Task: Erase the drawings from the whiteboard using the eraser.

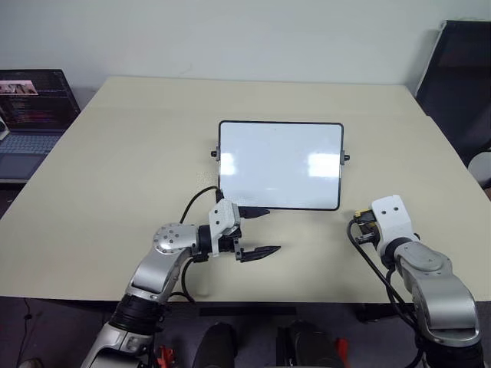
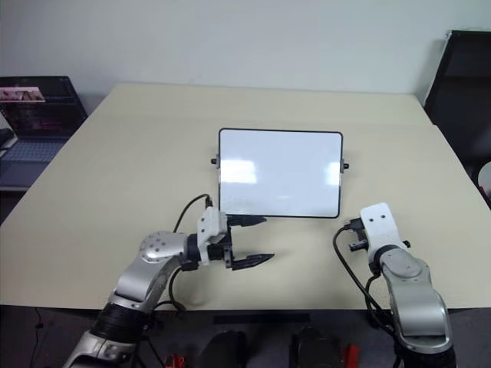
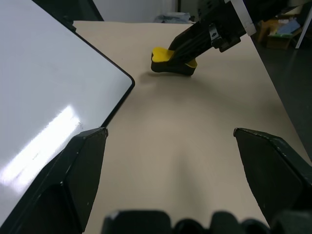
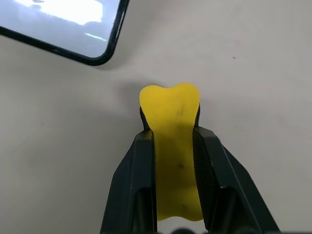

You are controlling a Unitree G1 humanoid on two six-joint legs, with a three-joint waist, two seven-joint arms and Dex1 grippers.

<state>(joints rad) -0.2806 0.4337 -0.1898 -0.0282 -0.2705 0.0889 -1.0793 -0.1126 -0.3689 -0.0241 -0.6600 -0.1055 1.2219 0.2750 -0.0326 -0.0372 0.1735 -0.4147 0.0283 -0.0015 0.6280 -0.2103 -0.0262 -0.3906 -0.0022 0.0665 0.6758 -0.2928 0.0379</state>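
Left gripper (image 1: 259, 231): nearest the robot, left of centre; the two black fingers stand wide apart with nothing between them, pointing rightward just off the near-left corner of the whiteboard.
Right gripper (image 4: 171, 146): near right; fingers drawn narrow and clamped on the flanks of the eraser, pointing forward and down.
Eraser (image 4: 171, 126): small yellow block with a black base, held a little above the surface just off the near-right corner of the whiteboard, its far end projecting past the fingertips.
Surface (image 1: 138, 153): pale beige table carrying the board.
Whiteboard (image 1: 280, 164): mid-table, between the two arms, black-framed with small side knobs; its face reads glossy white with light reflections.
Drawings: no red marks can be made out on the board's face.
Laptop (image 1: 31, 115): far left, off the table's edge, screen lit.
Step in hand: judged as the eraser grasped beside the board, wiping either not begun or already finished.
Next move: if marks remain, it calls for lifting the eraser over the frame, pressing the base flat, and the left gripper steadying the near-left corner.
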